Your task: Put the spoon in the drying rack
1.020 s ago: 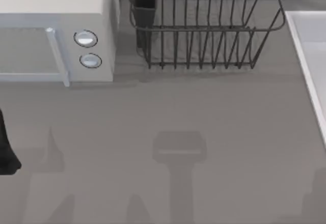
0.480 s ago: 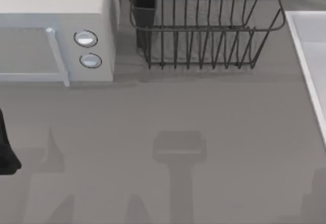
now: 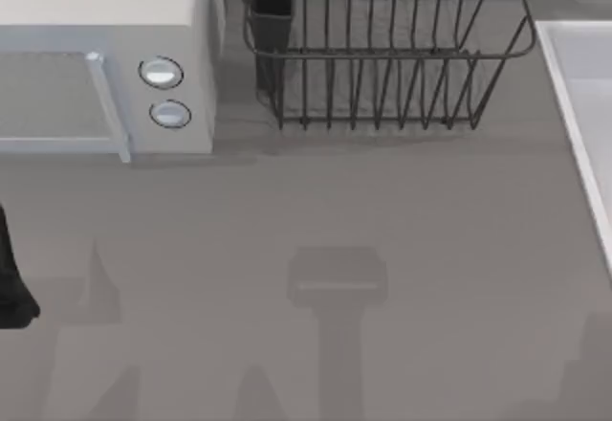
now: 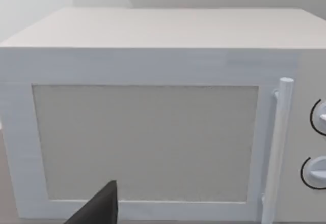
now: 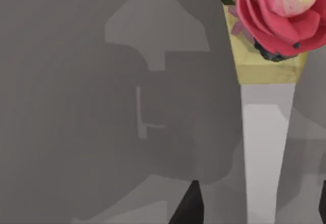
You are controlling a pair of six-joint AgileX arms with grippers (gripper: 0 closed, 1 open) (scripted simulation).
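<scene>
The drying rack, a dark wire basket with a dark utensil cup at its left corner, stands at the back of the table. In the right wrist view the spoon lies on the grey table: a pale tapered handle with a yellow collar and a pink rose-shaped head. My right gripper is open just above it, with a dark fingertip on either side of the handle and neither touching it. My left gripper is parked in front of the microwave door, and the left arm sits at the table's left edge.
A pale boxy microwave with two round knobs fills the back left, close beside the rack. A white tray edge runs along the right side. Arm shadows fall across the grey table.
</scene>
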